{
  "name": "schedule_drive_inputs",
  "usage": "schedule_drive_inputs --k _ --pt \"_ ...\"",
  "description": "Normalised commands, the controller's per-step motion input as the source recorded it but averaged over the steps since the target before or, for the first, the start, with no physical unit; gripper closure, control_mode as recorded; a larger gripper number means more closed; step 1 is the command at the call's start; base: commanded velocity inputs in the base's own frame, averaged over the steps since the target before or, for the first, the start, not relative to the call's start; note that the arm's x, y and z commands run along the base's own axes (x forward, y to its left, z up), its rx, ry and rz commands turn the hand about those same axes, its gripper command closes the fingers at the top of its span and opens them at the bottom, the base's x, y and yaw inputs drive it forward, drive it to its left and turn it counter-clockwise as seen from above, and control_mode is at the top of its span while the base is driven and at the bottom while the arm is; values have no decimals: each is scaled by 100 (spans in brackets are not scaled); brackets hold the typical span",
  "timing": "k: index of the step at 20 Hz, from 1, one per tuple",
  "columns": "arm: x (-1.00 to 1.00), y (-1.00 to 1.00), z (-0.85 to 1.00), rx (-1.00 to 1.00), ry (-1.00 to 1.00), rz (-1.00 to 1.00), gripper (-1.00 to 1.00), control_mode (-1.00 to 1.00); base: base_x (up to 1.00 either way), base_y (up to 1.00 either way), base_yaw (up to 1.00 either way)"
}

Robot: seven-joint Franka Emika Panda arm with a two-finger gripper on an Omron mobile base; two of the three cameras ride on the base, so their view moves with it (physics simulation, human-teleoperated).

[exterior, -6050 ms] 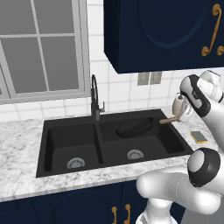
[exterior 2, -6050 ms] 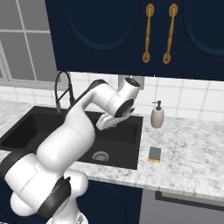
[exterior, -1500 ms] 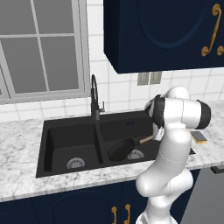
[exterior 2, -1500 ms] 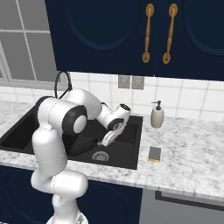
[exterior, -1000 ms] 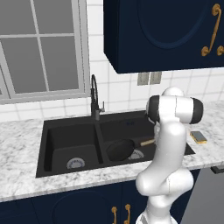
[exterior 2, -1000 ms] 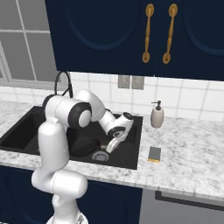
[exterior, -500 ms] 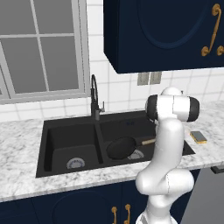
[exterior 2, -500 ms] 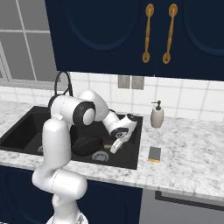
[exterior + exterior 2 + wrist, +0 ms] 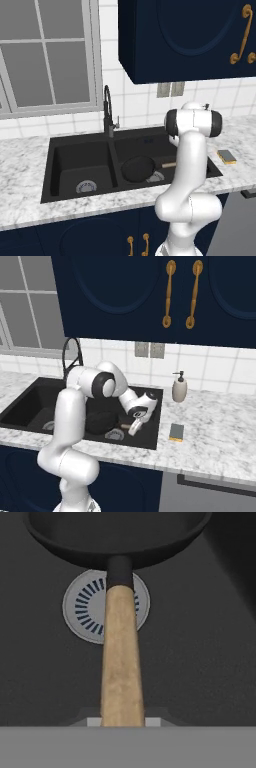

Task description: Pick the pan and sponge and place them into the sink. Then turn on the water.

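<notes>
The round black pan (image 9: pixel 137 168) lies low in the right basin of the black sink (image 9: pixel 80 150), partly over the silver drain (image 9: pixel 82 607). Its wooden handle (image 9: pixel 121 662) runs straight back into my gripper (image 9: pixel 135 428), which is shut on the handle's end inside the basin. The pan (image 9: pixel 100 422) sits left of the hand in the right base view. The yellow sponge (image 9: pixel 227 156) with its dark top rests on the marble counter to the right of the sink, also seen as the sponge (image 9: pixel 176 432) near the counter's front. No stream falls from the gooseneck faucet (image 9: pixel 107 107).
A beige soap dispenser (image 9: pixel 179 388) stands by the tiled wall behind the sponge. Dark blue cabinets (image 9: pixel 150 296) hang above the counter. The left basin (image 9: pixel 82 172) holds just its drain. My white arm (image 9: pixel 192 150) reaches over the sink's front edge.
My hand has sunk deeper into the right basin with the handle in it, and the pan has come down flatter over the drain. The sponge has not moved.
</notes>
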Motion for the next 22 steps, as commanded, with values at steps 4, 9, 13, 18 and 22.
schedule_drive_inputs --k 4,9,13,18,22 --pt "4 -3 -12 0 0 1 100 -100 0 0 0" --pt "1 0 0 0 0 1 -100 -100 0 0 0" --pt "0 0 -2 0 0 1 -100 -100 0 0 0" --pt "0 12 46 0 0 0 -100 -100 0 0 0" --pt "0 10 100 0 0 0 -100 -100 0 0 0"
